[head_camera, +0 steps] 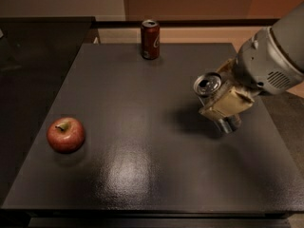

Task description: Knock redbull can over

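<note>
The redbull can (208, 84), slim and silver with a dark opening in its top, is at the right of the dark table (123, 175). It is tilted, with its top leaning left and its bottom end (230, 124) low to the right. My gripper (217, 103) comes in from the right and is shut on the can's middle, with a tan finger (229, 105) across its body. The can appears raised off the table, with its shadow to the left below it.
A red cola can (150, 39) stands upright at the table's far edge. A red apple (65, 134) lies at the near left. The table's right edge runs just beyond the gripper.
</note>
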Tool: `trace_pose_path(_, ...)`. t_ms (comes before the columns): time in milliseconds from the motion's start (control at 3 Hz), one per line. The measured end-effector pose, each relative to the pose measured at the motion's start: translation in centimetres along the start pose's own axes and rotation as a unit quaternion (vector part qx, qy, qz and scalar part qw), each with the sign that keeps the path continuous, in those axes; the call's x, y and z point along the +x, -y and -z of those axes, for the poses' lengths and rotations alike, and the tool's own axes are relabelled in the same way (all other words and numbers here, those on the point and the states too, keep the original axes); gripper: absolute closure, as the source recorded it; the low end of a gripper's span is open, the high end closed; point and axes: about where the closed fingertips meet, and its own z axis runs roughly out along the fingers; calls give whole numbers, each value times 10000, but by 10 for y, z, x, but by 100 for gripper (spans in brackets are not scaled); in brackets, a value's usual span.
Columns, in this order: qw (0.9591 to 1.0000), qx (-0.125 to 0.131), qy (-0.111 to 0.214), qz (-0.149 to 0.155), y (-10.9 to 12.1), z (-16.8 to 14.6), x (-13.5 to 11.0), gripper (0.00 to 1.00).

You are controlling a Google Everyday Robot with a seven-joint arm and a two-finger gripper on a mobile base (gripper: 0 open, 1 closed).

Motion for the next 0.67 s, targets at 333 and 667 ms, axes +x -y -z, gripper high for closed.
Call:
trace_pose_path(333,9971,29,-759,-33,11,-7,20,100)
trace_pose_path(667,9911,16,-1331,-23,18,-18,34,100)
